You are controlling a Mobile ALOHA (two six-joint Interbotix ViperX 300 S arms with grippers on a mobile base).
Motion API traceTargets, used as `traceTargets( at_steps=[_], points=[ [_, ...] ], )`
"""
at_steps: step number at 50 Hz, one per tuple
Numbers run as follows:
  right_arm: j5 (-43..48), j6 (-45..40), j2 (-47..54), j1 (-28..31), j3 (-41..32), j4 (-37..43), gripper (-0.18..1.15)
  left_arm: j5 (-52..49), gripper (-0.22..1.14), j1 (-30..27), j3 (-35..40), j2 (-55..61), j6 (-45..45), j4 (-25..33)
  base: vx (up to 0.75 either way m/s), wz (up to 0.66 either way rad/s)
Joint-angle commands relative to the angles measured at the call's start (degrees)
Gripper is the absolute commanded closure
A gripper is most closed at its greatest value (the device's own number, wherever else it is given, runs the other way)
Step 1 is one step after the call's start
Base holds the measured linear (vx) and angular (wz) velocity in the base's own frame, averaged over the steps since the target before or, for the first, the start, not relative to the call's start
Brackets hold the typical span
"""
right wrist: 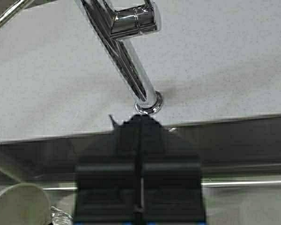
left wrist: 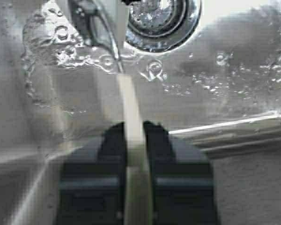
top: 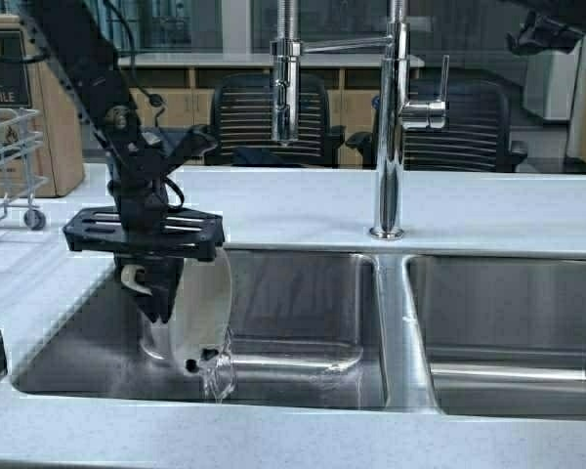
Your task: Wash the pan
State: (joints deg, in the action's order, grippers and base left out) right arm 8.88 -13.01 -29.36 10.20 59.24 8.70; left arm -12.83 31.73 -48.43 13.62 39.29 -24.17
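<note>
Left pincer (top: 166, 293) clamped on the handle of the pan (top: 200, 313), holding it on edge over the left basin of the sink (top: 303, 322); confirmed in the left wrist view, with the thin white handle pinched between the two dark fingers (left wrist: 114, 159). Pan tilted steeply, edge away from the handle lowest, water pouring off it (top: 215, 376) into the basin. Drain (left wrist: 161, 21) directly below, basin floor wet and puddled. Right pincer (right wrist: 139, 140) closed on nothing, hanging high above the worktop (top: 488, 210) far to the right of the faucet (top: 389, 127); lever (top: 428, 112) untouched by it. No water seen running from the spout (top: 285, 88). Judged stage: emptying or draining, rinse possibly not finished; inside of the pan not visible, so residue cannot be assessed. Risks noted: grip on a thin handle only, so slippage or rotation between the fingers likely if the arm swings quickly, ending in a drop into the basin. Splash onto the front worktop edge possible if the tilt turns outward. Risk of striking the basin wall if lowered further. Wire rack (top: 5, 166) on the far left well apart, no conflict.
</note>
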Motion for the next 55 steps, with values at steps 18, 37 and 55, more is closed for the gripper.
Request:
traceTargets(
  at_steps=[18, 37, 55],
  points=[
    [2.3, 0.1, -0.6, 0.1, -0.4, 0.1, 0.91, -25.9, 0.88, 10.0, 7.6, -15.3, 7.4, -23.3, -0.02, 0.01],
    [3.3, 0.1, 0.4, 0.1, -0.3, 0.1, 0.91, -29.6, 0.88, 13.7, 4.9, -5.9, 21.7, -36.0, -0.01, 0.00],
    [3.5, 0.1, 0.5, 0.1, -0.4, 0.1, 0.91, -29.6, 0.89, 11.1, 4.4, -23.0, 16.1, -36.8, 0.00, 0.00]
  ],
)
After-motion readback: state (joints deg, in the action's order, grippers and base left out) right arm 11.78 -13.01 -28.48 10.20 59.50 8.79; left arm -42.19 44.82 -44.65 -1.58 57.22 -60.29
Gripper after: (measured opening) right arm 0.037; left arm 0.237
